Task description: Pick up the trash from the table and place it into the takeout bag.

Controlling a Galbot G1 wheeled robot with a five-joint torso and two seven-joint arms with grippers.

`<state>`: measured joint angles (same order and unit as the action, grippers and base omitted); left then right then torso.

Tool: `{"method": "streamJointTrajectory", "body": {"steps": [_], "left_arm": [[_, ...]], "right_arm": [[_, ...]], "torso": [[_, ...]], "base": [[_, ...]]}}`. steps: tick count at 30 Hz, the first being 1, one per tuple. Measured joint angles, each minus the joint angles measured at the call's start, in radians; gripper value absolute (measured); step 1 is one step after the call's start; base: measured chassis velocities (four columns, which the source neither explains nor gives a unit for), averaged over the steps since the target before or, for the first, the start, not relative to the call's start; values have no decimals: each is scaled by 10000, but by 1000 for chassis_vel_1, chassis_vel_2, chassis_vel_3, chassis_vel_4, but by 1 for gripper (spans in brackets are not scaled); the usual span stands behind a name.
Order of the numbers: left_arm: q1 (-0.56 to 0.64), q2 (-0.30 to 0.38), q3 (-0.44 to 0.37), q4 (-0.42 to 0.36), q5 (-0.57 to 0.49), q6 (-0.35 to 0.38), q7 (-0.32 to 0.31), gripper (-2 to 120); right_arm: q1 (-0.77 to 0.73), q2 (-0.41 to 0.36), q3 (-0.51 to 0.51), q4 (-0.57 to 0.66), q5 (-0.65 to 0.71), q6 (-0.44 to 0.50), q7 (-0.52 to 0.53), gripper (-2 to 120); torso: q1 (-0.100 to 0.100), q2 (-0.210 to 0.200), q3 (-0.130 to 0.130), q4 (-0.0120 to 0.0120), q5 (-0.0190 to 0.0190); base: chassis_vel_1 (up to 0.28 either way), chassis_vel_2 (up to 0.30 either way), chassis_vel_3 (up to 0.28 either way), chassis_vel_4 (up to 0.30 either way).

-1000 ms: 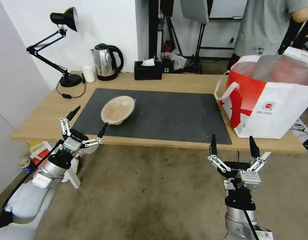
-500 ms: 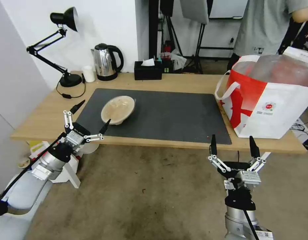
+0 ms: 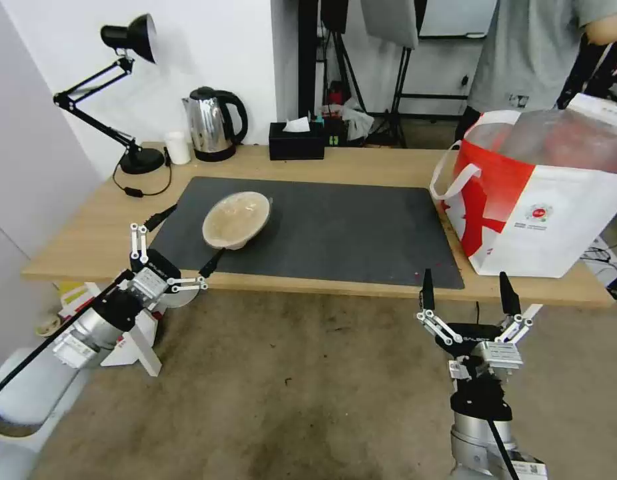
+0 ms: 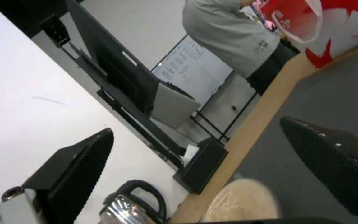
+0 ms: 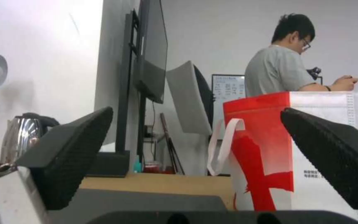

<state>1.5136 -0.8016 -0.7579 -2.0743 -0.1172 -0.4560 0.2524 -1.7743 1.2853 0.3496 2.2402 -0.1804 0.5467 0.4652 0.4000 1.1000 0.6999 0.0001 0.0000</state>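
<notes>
One beige bowl (image 3: 237, 219) on table (image 3: 361, 163); takeout bag (image 3: 541, 200) cut off. Left pincer (image 3: 186, 240), right pincer (image 3: 466, 292) spread.

Bright even light, soft wrist views, curved edges

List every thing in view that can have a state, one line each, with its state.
Left pincer: open, at the near edge of the table, close to the shallow beige bowl.
Right pincer: open, held in front of the table's near edge, holding nothing.
Shallow beige bowl: tilted, resting on the dark grey mat.
Takeout bag: upright on the table, mouth open.
Steel kettle: upright, lid shut.
Desk lamp: unlit.
</notes>
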Motion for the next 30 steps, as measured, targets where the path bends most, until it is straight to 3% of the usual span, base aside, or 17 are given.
{"method": "streamJointTrajectory", "body": {"steps": [10, 30], "left_arm": [[-122, 584, -270, 395, -140, -53, 108, 100], [-748, 1117, 328, 794, -96, -111, 601, 100]], "right_arm": [[0, 0, 0, 0, 0, 0, 0, 100], [0, 0, 0, 0, 0, 0, 0, 100]], "torso": [[0, 0, 1, 0, -1], [0, 0, 1, -1, 0]], "base": [[0, 0, 0, 0], [0, 0, 0, 0]]}}
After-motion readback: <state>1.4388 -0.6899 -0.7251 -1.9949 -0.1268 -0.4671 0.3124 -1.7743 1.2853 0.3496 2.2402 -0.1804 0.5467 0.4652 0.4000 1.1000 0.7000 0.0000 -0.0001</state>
